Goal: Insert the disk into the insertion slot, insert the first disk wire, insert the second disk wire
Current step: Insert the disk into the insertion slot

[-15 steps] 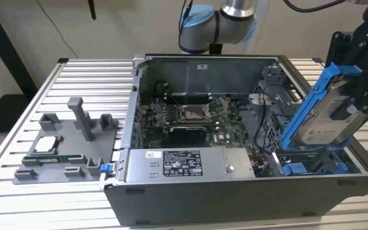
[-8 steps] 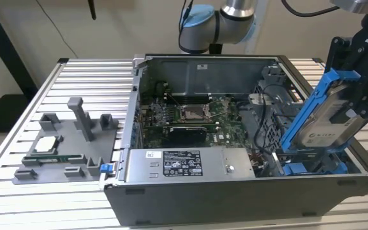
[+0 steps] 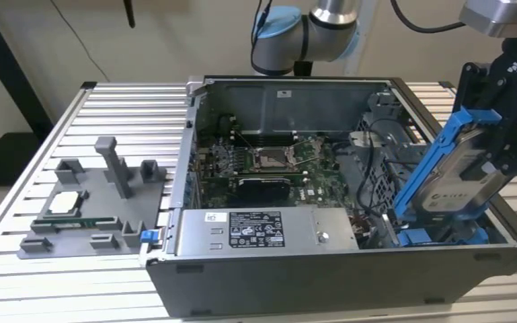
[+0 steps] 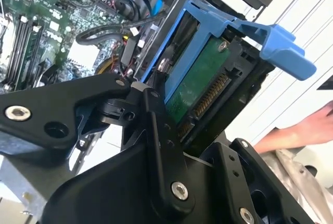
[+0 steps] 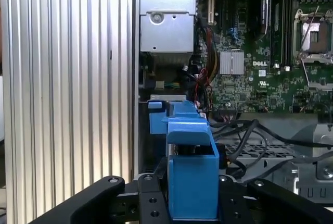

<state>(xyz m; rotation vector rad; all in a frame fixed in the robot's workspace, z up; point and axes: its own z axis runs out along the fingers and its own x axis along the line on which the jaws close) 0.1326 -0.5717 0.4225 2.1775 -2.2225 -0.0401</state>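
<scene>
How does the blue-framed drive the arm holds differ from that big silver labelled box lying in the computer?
The disk stands steeply tilted; the power supply lies flat in the computer case. The disk is clamped in the gripper's jaws; the power supply is not held. The disk wears a blue carrier frame; the power supply is bare metal. Both are silvery and labelled.
</scene>
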